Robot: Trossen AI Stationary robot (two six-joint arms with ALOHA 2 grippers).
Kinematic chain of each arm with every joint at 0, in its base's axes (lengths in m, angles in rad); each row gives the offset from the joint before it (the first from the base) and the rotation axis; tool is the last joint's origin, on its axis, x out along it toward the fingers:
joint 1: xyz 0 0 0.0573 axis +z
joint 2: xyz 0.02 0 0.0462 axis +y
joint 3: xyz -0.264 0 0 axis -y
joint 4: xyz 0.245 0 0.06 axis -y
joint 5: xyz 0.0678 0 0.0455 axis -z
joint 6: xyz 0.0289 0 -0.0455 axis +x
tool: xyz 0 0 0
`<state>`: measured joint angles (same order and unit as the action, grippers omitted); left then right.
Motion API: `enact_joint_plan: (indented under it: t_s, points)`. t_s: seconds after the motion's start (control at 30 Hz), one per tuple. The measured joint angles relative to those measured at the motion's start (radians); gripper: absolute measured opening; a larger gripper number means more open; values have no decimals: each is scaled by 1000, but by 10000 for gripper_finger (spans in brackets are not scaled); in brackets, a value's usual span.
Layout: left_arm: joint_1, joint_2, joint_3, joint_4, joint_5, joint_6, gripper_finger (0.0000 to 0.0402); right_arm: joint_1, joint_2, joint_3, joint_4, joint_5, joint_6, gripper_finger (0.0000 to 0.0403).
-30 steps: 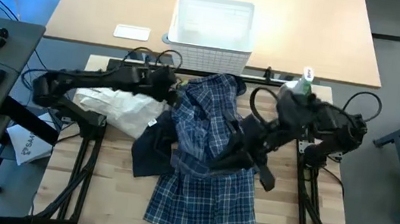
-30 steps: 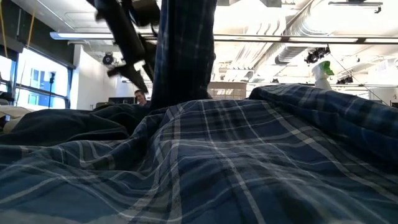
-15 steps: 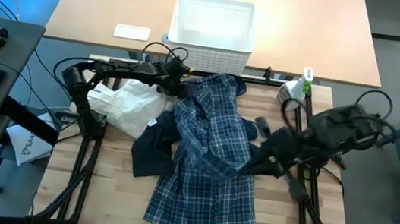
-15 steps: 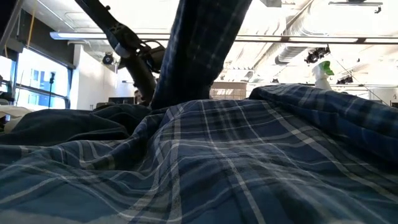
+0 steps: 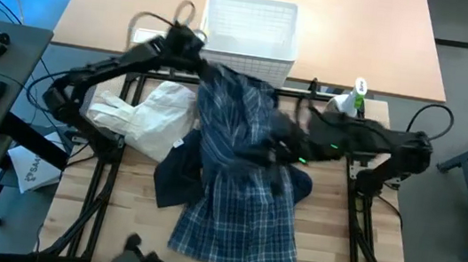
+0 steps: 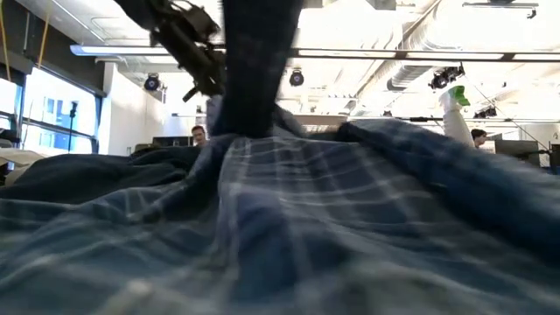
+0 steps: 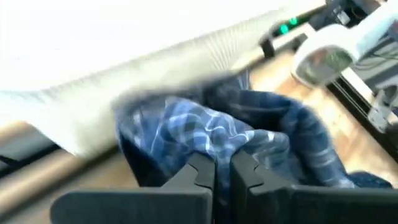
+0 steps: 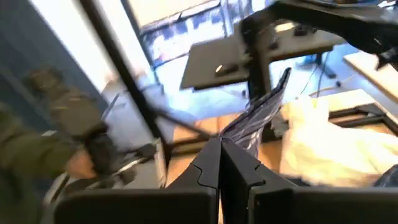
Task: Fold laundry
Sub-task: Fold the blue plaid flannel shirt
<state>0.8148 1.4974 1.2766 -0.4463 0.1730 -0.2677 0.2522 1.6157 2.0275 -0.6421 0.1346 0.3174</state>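
Observation:
The blue-and-white plaid shirt [image 5: 241, 186] lies spread down the middle of the table. Its far part is bunched and drawn up toward the basket. My left gripper [image 5: 200, 55] is shut at the shirt's far left end, just in front of the basket, with bunched plaid [image 7: 211, 134] at its fingertips. My right gripper [image 5: 275, 145] reaches in from the right and is shut on the shirt's middle right. In the low view a column of plaid [image 6: 254, 70] rises out of the top of the picture. A navy garment [image 5: 176, 176] lies under the shirt's left side. My left gripper is shut with its fingertips [image 7: 202, 171] in a bunched fold of the plaid shirt [image 7: 217, 146] at its far end. The cloth hides the place of contact, so I cannot tell how many layers. My right gripper pinches a narrow fold of plaid [image 8: 239, 134] between its fingertips. The cloth runs away from the fingers as a taut strip [image 8: 270, 99], raised off the table.
A white lattice basket [image 5: 246, 56] stands at the far middle, right behind my left gripper. A white cloth [image 5: 151, 116] lies at the left. A spray bottle [image 5: 354, 97] stands at the far right. A person's green sleeve [image 8: 50, 124] shows beyond the table.
My left gripper has swung toward the table's far edge, up to the basket. My right gripper went right, then back left and farther onto the shirt. The shirt's far part has been pulled toward the far left and drawn narrower, while its near hem stayed on the table.

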Motion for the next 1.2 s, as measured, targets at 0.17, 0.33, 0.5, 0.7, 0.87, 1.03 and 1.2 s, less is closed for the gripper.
enact_joint_plan:
  t_s: [0.17, 0.33, 0.5, 0.7, 0.87, 1.03, 1.2]
  points:
    - [106, 12, 109, -81, 27, 135, 1, -131, 0, -253, 472, -120, 109, 0]
    - [163, 76, 123, -135, 28, 212, 0, -180, 3, -391, 1000, -264, 244, 0]
    - [172, 145, 123, -183, 28, 255, 0, -125, -19, -305, 1249, -374, 172, 0]
    - [139, 191, 124, -173, 42, 255, 0, -21, -40, -160, 1238, -80, -157, 0]
    - [117, 180, 124, -143, 31, 265, 0, 18, -74, -93, 1059, 30, -270, 0]
    - [110, 166, 142, -166, 17, 321, 0, -11, -90, -92, 914, 158, -166, 0]
    - [118, 166, 188, -267, -52, 360, 4, -117, -46, -94, 739, 101, 105, 0]
